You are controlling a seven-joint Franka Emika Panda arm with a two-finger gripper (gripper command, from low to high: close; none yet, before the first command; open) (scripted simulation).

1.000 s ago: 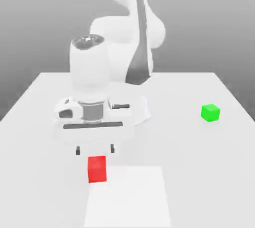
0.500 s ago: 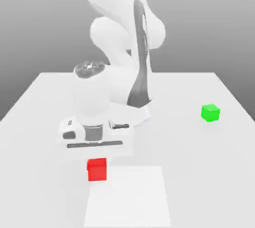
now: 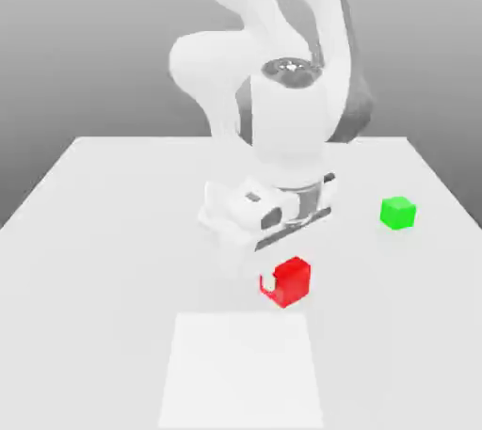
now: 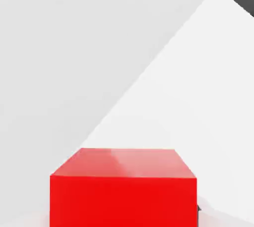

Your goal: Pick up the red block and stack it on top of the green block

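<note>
The red block hangs under my hand, turned at an angle, with my gripper shut on it; one white finger shows on its side toward the exterior view's left. The block looks held a little above the white table. In the hand view the red block sits close up between the jaws, with the table far beneath it. The green block rests on the table toward the exterior view's right, well apart from the red one.
A lighter square patch marks the table near its front edge, just below the held block. The arm's white base and links rise at the back middle. The table's right edge runs close behind the green block.
My hand has closed on the red block, raised it, swung toward the exterior view's right and twisted. The block now stands nearer the green block, which has not moved.
</note>
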